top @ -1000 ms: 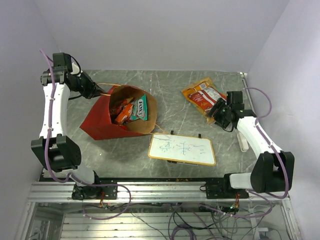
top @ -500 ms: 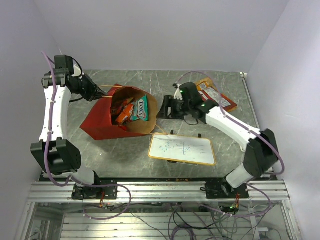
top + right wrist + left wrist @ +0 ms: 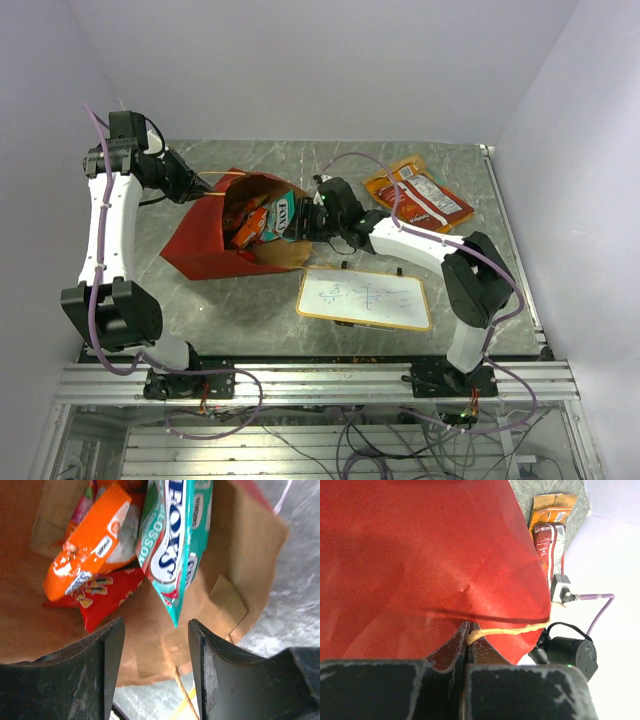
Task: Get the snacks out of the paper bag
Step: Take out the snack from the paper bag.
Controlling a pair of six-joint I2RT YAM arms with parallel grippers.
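The red paper bag [image 3: 205, 240] lies on its side, its brown mouth facing right. Inside it lie a teal packet [image 3: 283, 217], an orange packet [image 3: 250, 226] and a red one, clearer in the right wrist view: teal [image 3: 172, 545], orange [image 3: 90, 540], red [image 3: 107, 600]. My left gripper [image 3: 196, 187] is shut on the bag's string handle [image 3: 507, 630] at the red upper edge [image 3: 420, 555]. My right gripper [image 3: 300, 222] is open at the bag's mouth, the teal packet's corner just ahead of its fingers [image 3: 156, 645]. The large orange-tan chip bag [image 3: 417, 195] lies on the table at back right.
A yellow-framed whiteboard [image 3: 364, 297] lies in front of the bag's mouth, below my right arm. The chip bag also shows in the left wrist view [image 3: 550, 530]. The grey marbled table [image 3: 330, 165] is walled on three sides.
My right arm has swung left from the chip bag, left lying on the table, to the paper bag's mouth. The left gripper has kept its hold.
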